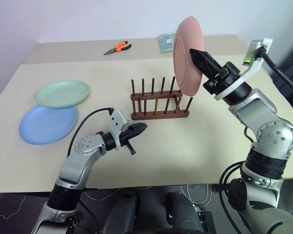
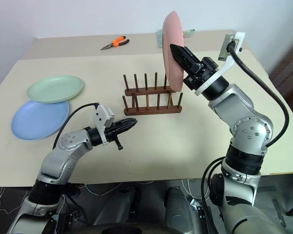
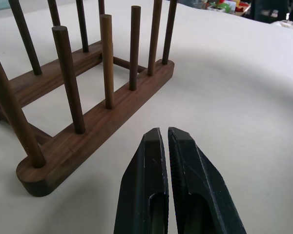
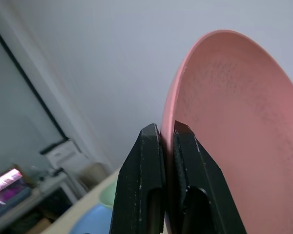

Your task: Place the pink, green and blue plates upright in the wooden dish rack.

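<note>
Right gripper [image 1: 197, 56] pinched tight on the rim of the pink plate [image 1: 186, 53], held on edge above the right end of the wooden dish rack [image 1: 158, 103]. Left gripper [image 1: 140, 127] closed, empty, just beside the rack's near bar; green plate [image 1: 62, 92] and blue plate [image 1: 47, 124] lie flat at table's left. Judgement: square the plate across the bars, lower it straight between two peg pairs, release only once seated.
</note>
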